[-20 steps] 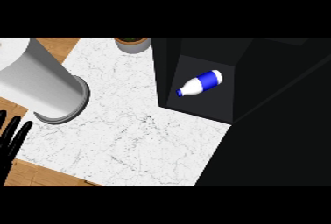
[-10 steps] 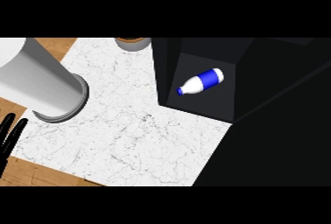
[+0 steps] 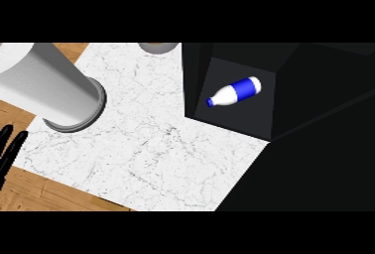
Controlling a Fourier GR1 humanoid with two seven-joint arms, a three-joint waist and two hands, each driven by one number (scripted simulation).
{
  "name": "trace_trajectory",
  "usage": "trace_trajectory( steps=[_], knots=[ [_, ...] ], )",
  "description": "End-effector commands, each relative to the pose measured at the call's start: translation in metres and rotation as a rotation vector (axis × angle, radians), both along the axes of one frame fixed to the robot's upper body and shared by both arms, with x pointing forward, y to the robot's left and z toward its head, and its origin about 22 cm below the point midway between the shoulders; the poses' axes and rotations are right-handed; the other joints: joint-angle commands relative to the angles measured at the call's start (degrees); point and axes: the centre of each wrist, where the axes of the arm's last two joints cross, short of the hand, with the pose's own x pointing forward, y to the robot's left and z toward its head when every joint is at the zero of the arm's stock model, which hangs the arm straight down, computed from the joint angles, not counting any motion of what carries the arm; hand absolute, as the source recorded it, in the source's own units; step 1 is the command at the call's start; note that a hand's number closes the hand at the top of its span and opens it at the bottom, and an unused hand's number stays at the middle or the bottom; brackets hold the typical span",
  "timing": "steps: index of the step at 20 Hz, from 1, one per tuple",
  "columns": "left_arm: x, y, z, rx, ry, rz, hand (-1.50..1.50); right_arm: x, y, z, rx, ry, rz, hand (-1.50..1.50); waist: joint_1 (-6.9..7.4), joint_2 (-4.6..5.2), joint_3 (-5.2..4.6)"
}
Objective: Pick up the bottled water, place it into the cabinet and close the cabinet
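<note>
Bottled water is lying on its side inside the dark cabinet, on the floor of the open compartment. Blue cap points to lower left, white body w/ blue band to upper right. It touches no hand.

Only 1 hand shows: left hand at the view's left edge, black fingers straight and pointing up, holding nothing, resting over the wood top beside the white marble slab. Right hand is out of view, so its state can't be told.

Large grey cylinder stands upright at the upper left; can't tell what it is. Round vessel is cut off at the top, just beside the cabinet.

Handling, as a guess: small plastic bottle, light to moderate w/ water, fairly stiff, smooth and round, so on its side it'd roll if nudged. If it needs regrasping, wrap round the mid-body at the blue band, across the long axis, not at the narrow cap.

Placing looks done; closing is what's left, approx. Door itself isn't clear in the black mass at right.
</note>
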Motion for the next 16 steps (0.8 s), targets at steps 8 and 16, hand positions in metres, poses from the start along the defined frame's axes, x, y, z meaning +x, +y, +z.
trace_trajectory(
  steps=[8,16],
  knots=[
    [0.001,0.001,-0.001,-0.005,0.011,-0.013,-1.50,0.027,0.008,0.000,-0.084,-0.039,-0.116,1.50,-0.24,0.00,0.36],
    [0.005,0.006,0.001,0.006,0.011,-0.014,-1.50,0.059,0.017,-0.002,-0.145,-0.039,-0.197,1.50,-0.64,-0.05,0.53]
  ],
)
